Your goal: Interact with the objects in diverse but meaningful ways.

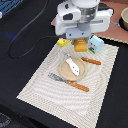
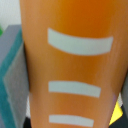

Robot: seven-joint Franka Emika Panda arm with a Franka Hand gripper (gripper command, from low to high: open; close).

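The orange bread-like block (image 1: 80,46) stands at the far edge of the placemat, directly under my gripper (image 1: 80,38). It fills the wrist view as an orange surface (image 2: 70,60) with white stripes. My fingers are hidden by the hand and the block, so their state does not show. A yellow printed block (image 1: 63,42) lies just to the exterior view's left of the orange block, and a pale blue house-shaped carton (image 1: 96,44) stands just to its right. The white paddle-like piece (image 1: 72,65) lies on the tan plate (image 1: 64,71).
A striped beige placemat (image 1: 45,85) covers the dark table. An orange-handled fork (image 1: 70,82) lies in front of the plate and an orange-handled knife (image 1: 91,61) behind it. A black cable (image 1: 25,40) loops at the left. A bowl (image 1: 124,20) sits at the far right.
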